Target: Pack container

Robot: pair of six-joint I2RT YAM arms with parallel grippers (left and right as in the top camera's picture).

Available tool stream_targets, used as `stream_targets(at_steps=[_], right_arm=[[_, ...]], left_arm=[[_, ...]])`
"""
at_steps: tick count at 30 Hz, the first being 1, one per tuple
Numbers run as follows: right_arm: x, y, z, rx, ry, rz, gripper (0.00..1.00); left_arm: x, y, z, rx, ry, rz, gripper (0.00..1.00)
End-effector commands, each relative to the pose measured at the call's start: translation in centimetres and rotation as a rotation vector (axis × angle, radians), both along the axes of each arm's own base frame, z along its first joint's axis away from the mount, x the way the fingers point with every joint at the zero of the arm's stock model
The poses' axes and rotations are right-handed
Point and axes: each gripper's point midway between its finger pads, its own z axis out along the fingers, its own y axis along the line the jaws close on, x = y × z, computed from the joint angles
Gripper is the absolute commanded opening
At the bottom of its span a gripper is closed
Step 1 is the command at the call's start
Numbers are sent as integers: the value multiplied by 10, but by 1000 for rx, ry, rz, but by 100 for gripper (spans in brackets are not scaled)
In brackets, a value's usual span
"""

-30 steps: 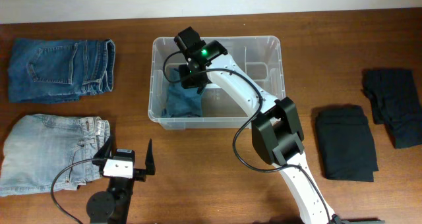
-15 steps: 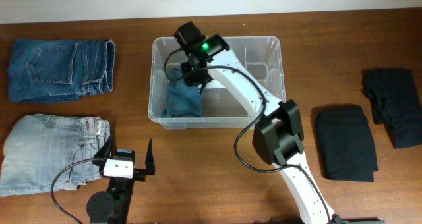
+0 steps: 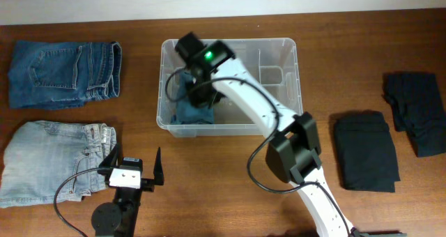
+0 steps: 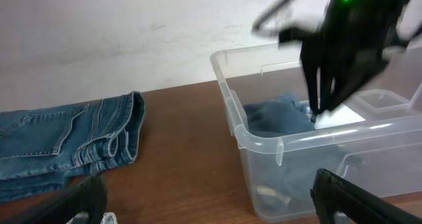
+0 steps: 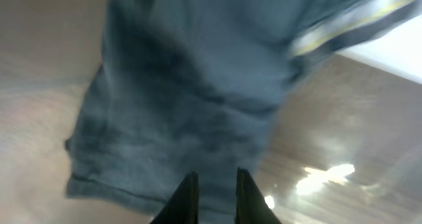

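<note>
Right fingers [image 5: 188,199]: nearly closed, slim gap, low over folded jeans [image 5: 184,92]; I can't confirm a grip.
Left fingers [image 3: 159,169]: wide open, empty.
Container [image 3: 296,70]: middle of the table [image 3: 209,195], jeans in its left end.

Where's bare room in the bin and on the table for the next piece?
Bare: the right end of the container, past the denim; the table between container and black garments. Crowded: the container's left, with denim and right gripper; the table's left, with dark jeans and light jeans.
</note>
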Motion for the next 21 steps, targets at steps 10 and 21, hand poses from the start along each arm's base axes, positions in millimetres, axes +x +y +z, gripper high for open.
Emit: stream_targets(at_steps=[10,21], right_arm=[[-26,16,-32,38,85,46,12],[-9,38,33,141,-50,57,13]], left_arm=[[0,0,-1,15,-1,-3,100],[0,0,-1,15,-1,-3,100]])
